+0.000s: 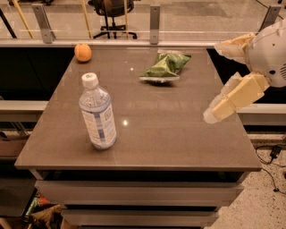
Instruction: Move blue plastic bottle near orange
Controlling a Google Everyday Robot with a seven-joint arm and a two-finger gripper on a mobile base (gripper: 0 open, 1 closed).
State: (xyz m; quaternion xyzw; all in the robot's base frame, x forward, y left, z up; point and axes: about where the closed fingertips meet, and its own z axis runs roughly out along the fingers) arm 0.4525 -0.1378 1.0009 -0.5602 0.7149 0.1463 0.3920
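Observation:
The blue plastic bottle (pixel 97 114) stands upright on the front left part of the brown table (pixel 178 134); it is clear, with a white cap and a pale blue-and-white label. The orange (pixel 83 52) lies at the table's far left corner, well apart from the bottle. My gripper (pixel 212 82) hangs above the table's right edge, far to the right of the bottle. Its two cream fingers (pixel 232 100) point left, spread wide apart, with nothing between them.
A green snack bag (pixel 164 67) lies at the back middle of the table. A glass railing with metal posts (pixel 154 20) runs behind the table, and an office chair (pixel 111 13) stands beyond it. Cables lie on the floor at the right (pixel 272 154).

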